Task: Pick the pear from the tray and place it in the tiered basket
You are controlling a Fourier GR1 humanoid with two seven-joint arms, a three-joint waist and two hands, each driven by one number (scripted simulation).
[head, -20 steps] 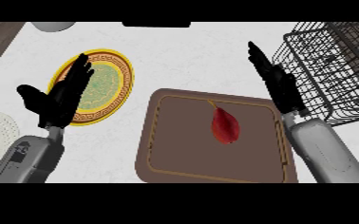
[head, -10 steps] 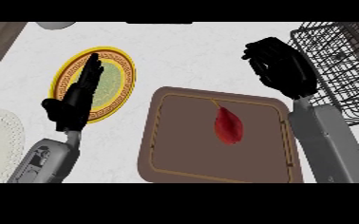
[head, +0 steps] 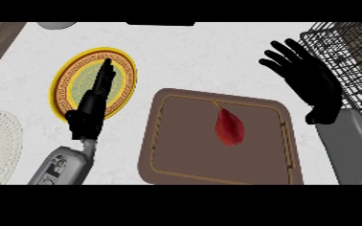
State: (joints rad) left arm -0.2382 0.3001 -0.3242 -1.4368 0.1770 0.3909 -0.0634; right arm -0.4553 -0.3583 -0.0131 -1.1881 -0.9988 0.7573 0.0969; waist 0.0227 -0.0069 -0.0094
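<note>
While the red pear [head: 229, 127] lies ungrasped on the tray [head: 170, 153], lower your spread, empty right hand [head: 308, 79] onto it.

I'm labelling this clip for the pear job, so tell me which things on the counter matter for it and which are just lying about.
For the job:
- red pear, lying on the tray
- brown tray
- wire tiered basket, at the right edge
- right hand, open, above the counter beside the tray

Lying about:
- yellow-rimmed plate, under the open left hand
- white plate, at the left edge
</note>
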